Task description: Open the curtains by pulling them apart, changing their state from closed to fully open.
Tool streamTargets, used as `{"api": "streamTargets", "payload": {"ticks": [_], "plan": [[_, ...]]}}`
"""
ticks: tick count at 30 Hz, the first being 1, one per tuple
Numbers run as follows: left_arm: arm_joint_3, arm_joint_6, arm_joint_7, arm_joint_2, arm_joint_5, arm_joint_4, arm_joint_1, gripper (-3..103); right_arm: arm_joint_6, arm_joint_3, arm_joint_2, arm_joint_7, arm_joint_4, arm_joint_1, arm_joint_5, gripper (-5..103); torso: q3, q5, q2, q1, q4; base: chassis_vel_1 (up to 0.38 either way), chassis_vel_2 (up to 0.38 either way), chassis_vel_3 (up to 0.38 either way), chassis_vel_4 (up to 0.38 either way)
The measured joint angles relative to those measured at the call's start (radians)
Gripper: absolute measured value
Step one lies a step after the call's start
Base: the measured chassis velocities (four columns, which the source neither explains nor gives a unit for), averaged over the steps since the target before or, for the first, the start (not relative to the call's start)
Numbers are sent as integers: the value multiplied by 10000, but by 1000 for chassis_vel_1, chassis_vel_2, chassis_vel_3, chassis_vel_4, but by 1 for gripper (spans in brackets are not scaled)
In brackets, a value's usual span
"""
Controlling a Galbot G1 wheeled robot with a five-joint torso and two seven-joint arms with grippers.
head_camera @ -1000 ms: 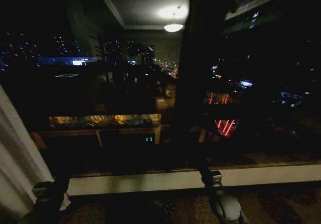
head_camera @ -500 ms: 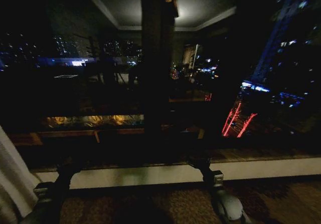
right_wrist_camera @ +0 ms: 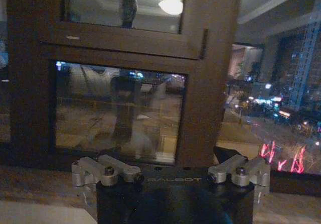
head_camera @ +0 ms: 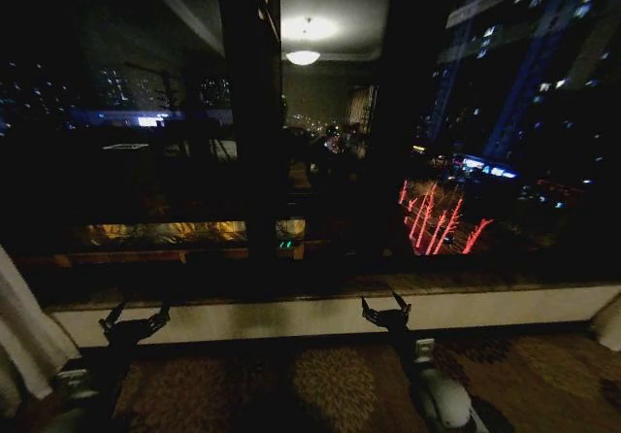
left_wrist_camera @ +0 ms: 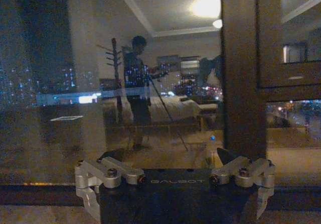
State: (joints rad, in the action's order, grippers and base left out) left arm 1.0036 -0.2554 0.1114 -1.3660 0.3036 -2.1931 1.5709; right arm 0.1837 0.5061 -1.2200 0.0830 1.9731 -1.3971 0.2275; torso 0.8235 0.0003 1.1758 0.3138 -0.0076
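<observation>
2 claws hang low before the window (head_camera: pixel 320 151), both spread and empty: left claw (head_camera: pixel 136 318), right claw (head_camera: pixel 386 309). Since 1 second ago the view has swung right, leaving the curtain (head_camera: pixel 21 341) outside the left claw; glass looks fully uncovered.

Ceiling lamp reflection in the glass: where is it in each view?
Head view: ceiling lamp reflection just right of the dark window post.
Left wrist view: reflection hard against that post.
Right wrist view: reflection in the framed pane beside the post.
Shared landmark: the dark window post.
</observation>
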Motion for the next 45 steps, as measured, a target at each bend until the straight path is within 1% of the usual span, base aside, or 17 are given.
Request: {"api": "streamTargets", "payload": {"ticks": [3, 5, 7, 8, 10, 15, 17, 28, 34, 38, 39, 42, 44, 45], "plan": [[-27, -8, -2, -6, -2, -39, -19, 100, -12, 24, 20, 3, -28, 14, 47, 100, 0, 1, -1, 2, -2, -34, -381, 38, 375], [-55, -20, -5, -41, -13, -65, -23, 100, -22, 37, 36, 6, -49, 42, 96, 100, 1, -7, -2, 3, 0, -51, -405, 43, 406], [-59, -20, -6, -56, -17, -71, -22, 100, -23, 38, 46, 6, -52, 48, 108, 100, 1, -3, -2, 2, -2, -32, -404, 33, 411], [-61, -20, -6, -77, -23, -90, -17, 100, -24, 40, 61, 8, -59, 59, 121, 100, 0, 5, -2, 0, -4, -32, -398, 33, 411], [-55, -20, -6, -95, -27, -111, 10, 100, -25, 42, 82, 9, -65, 92, 136, 100, 0, 7, 0, -1, -2, -29, -400, 27, 425], [-5, -20, -7, -86, -29, -132, 40, 100, -28, 41, 78, 10, -71, 131, 146, 100, -1, -9, -1, -1, 1, -27, -427, 31, 421], [0, -16, -6, -82, -27, -136, 41, 100, -29, 40, 61, 10, -71, 119, 146, 100, -1, 1, 0, -1, 0, -4, -353, -5, 370], [-25, 16, -1, -45, -10, -81, 14, 100, -44, 172, 13, 10, -16, 37, 137, 100, 1, -1, -2, 2, -1, -29, -391, 38, 396], [-23, 54, 2, 12, 29, -2, 18, 100, -51, 185, -86, 3, 44, -38, 88, 100, -1, -3, 0, 0, 1, -33, -387, 24, 401], [-18, 110, 6, 48, 46, 63, 19, 100, -51, 180, -139, -6, 64, -84, 59, 100, 1, -2, -2, 1, -2, -22, -402, -5, 390], [-14, 151, 9, 74, 50, 108, 19, 100, -53, 180, -172, -18, 79, -120, 25, 100, 0, 2, -1, 0, -2, -24, -385, 25, 368], [-11, 182, 10, 98, 58, 160, 14, 100, -89, 187, -210, -86, 84, -165, -147, 100, 1, -3, -2, 2, 0, -16, -412, 20, 419], [-9, 204, 16, 112, 70, 222, 6, 100, -244, 200, -245, -164, 77, -231, -282, 100, 0, -6, -2, 1, -1, 3, -414, 6, 377], [-9, 222, 17, 120, 76, 241, -2, 100, -259, 196, -259, -173, 87, -250, -282, 100, -2, 8, 0, -5, -1, 24, -289, -7, 336]]}}
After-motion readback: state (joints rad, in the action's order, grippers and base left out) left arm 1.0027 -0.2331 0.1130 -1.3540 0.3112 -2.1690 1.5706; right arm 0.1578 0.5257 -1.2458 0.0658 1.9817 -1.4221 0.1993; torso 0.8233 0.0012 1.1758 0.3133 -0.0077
